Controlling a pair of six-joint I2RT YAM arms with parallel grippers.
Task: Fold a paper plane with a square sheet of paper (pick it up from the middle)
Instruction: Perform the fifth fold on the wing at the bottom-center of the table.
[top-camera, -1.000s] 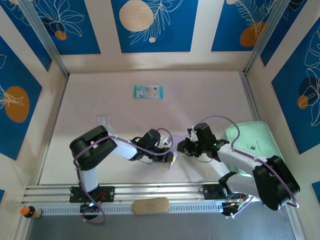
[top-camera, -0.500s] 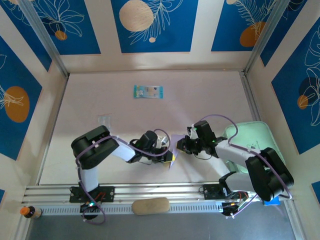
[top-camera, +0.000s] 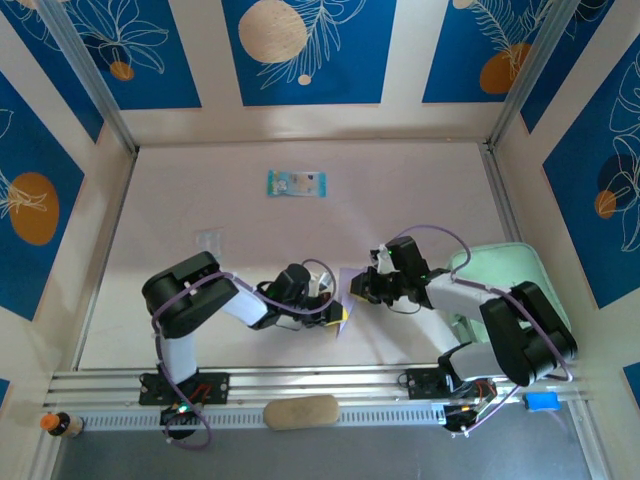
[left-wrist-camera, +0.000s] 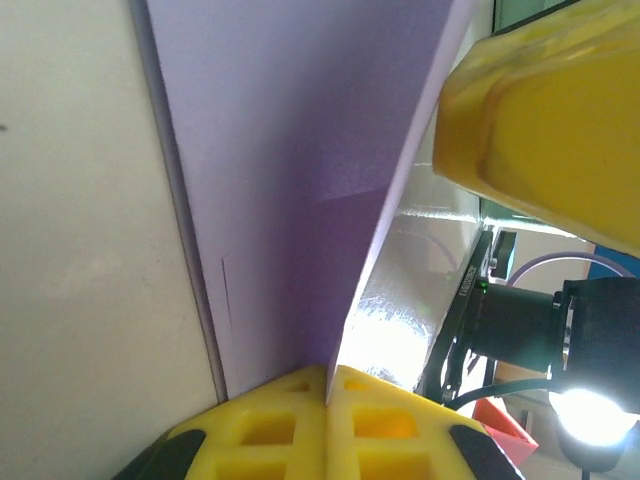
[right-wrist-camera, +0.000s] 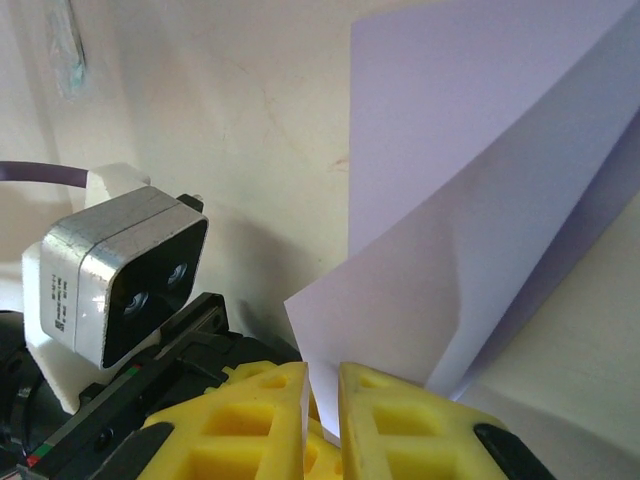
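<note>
The square sheet of paper (top-camera: 347, 278) is pale lilac and folded, and it stands up off the table between the two grippers. My left gripper (top-camera: 335, 308) is shut on its lower edge, with the yellow fingertips (left-wrist-camera: 300, 400) pressed together on the sheet (left-wrist-camera: 300, 150). My right gripper (top-camera: 358, 290) faces it from the right. Its yellow fingers (right-wrist-camera: 400, 410) stand a narrow gap apart, and a corner of the sheet (right-wrist-camera: 480, 200) dips into that gap at the right gripper (right-wrist-camera: 322, 385). One right finger (left-wrist-camera: 540, 110) shows beside the sheet's far edge. A paper plane is out of view.
A small blue-green packet (top-camera: 296, 183) lies far back on the table. A mint-green tray (top-camera: 505, 275) sits at the right under the right arm. A wooden oval (top-camera: 300, 411) and a small bottle (top-camera: 62, 424) rest by the front rail.
The right gripper has crept slightly away, and its arm has swung left. The left gripper has kept its grip and stayed in place.
</note>
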